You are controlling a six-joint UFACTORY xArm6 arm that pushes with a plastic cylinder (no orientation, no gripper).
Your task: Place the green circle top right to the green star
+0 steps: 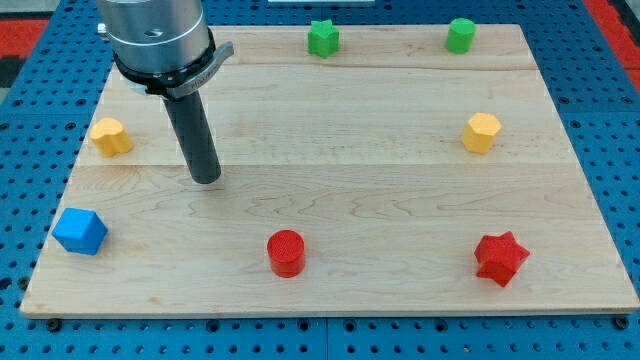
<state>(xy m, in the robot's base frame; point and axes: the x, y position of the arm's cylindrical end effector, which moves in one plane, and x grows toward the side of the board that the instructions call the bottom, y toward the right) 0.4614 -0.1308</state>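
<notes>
The green circle [460, 35] stands near the board's top edge, right of centre. The green star [322, 39] stands at the top edge near the middle, to the left of the green circle and about level with it. My tip [205, 178] rests on the board at the view's left, well below and left of the green star and far from the green circle. It touches no block.
A yellow block [110, 136] lies left of my tip. A blue cube [80, 231] sits at bottom left. A red circle [286, 252] is at bottom centre, a red star [500, 258] at bottom right, a yellow hexagon [481, 132] at right. The wooden board [350, 180] lies on a blue pegboard.
</notes>
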